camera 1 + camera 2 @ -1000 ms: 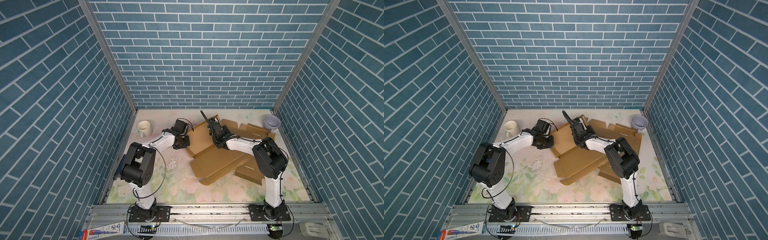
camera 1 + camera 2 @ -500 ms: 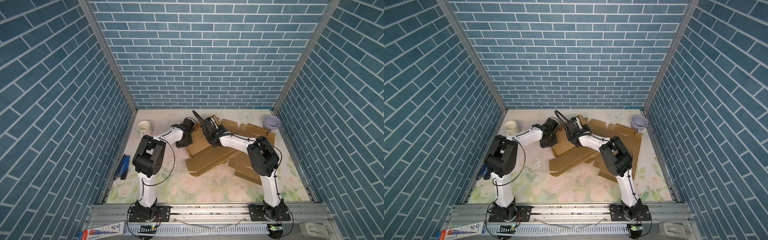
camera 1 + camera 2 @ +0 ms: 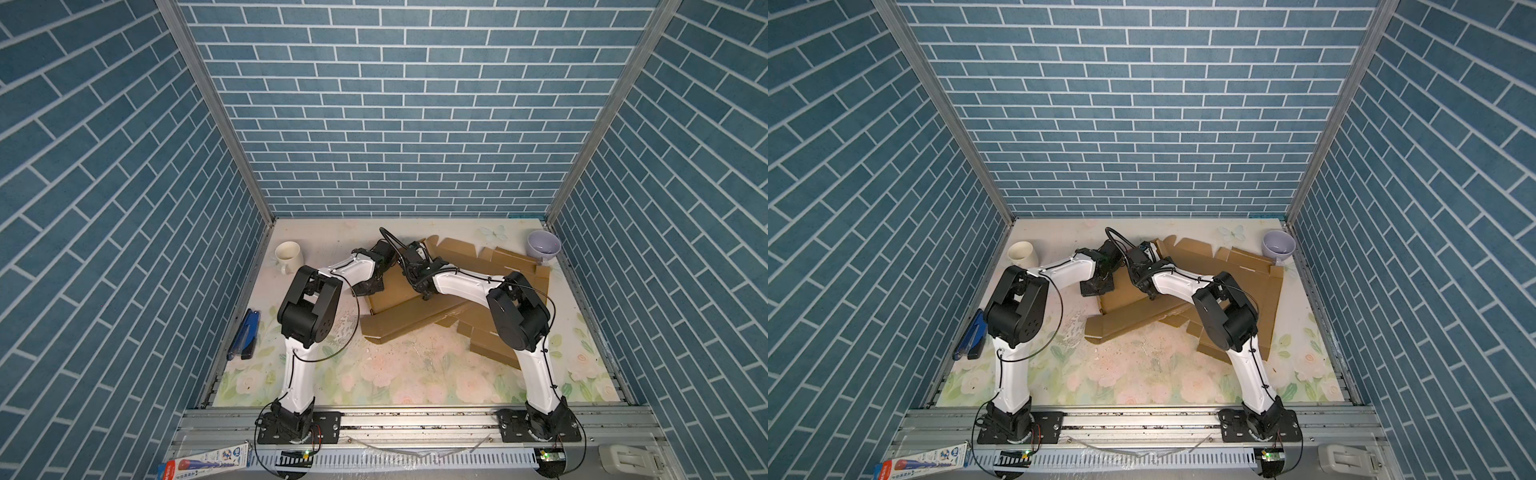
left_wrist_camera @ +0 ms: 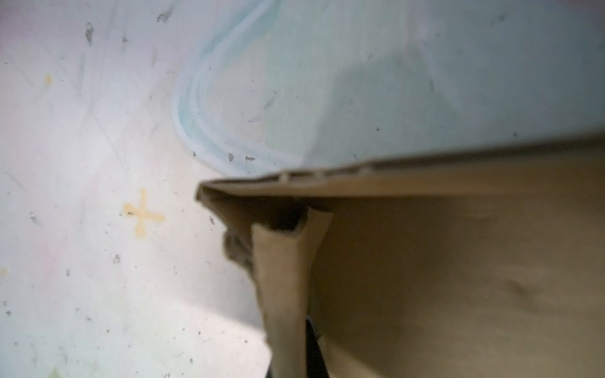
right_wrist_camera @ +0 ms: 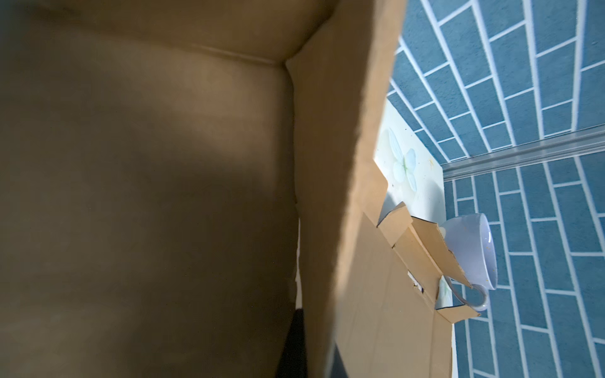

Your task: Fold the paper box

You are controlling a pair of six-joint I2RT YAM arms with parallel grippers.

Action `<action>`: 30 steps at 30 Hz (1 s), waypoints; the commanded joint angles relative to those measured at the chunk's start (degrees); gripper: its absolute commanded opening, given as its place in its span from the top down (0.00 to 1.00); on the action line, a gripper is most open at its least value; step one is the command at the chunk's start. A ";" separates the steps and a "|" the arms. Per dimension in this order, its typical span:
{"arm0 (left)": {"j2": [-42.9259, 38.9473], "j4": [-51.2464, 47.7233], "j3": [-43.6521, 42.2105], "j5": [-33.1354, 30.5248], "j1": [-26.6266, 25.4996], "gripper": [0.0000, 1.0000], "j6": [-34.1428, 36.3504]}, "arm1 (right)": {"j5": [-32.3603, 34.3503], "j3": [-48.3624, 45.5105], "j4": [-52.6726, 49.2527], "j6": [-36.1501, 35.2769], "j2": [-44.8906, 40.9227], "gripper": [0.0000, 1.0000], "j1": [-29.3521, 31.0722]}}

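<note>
At the back of the table (image 3: pixel 395 374), both arms' jaws are pinched shut on flaps of the cardboard box (image 3: pixel 399 291), so I'd lift those walls slowly and evenly to avoid tearing.

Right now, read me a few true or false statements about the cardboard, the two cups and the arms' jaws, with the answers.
1. The brown cardboard box is already folded shut. False: most of it is spread out flat, with its flaps open.
2. The lilac ceramic cup stands at the back right corner of the floral mat. True.
3. The cream ceramic mug stands on the cardboard. False: it stands on the mat at the back left, apart from the cardboard.
4. A blue tool lies by the mat's left edge. True.
5. The left jaws and the right jaws are wide open. False: both are shut on the cardboard.
</note>
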 commanded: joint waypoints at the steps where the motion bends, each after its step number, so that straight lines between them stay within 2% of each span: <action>1: 5.31 -4.53 -2.55 -4.93 0.98 1.00 0.16 | -0.03 1.44 -2.12 3.74 0.67 1.00 0.67; 4: 4.57 -5.24 -2.01 -2.15 0.98 1.00 0.96 | -3.33 1.11 -1.62 2.28 0.29 1.00 0.18; 6: 1.44 -4.02 -3.54 1.22 0.97 1.00 1.62 | -7.18 0.10 0.24 -1.68 -0.69 1.00 -0.37; 11: -7.03 -0.78 -8.86 9.22 0.94 0.82 2.13 | -19.79 1.00 -2.63 -14.05 -1.50 1.00 -1.96; 17: -13.21 1.84 -16.95 17.45 0.23 0.71 0.99 | -26.87 2.62 -8.48 -24.55 -2.85 1.00 -2.99; 23: -18.65 0.42 -19.27 20.95 -0.57 0.52 1.78 | -32.61 8.30 -17.25 -31.40 -0.45 1.00 -3.35; 30: -24.44 -5.42 -16.99 22.54 -0.38 0.35 7.11 | -36.47 8.82 -19.35 -38.31 0.21 1.00 -3.44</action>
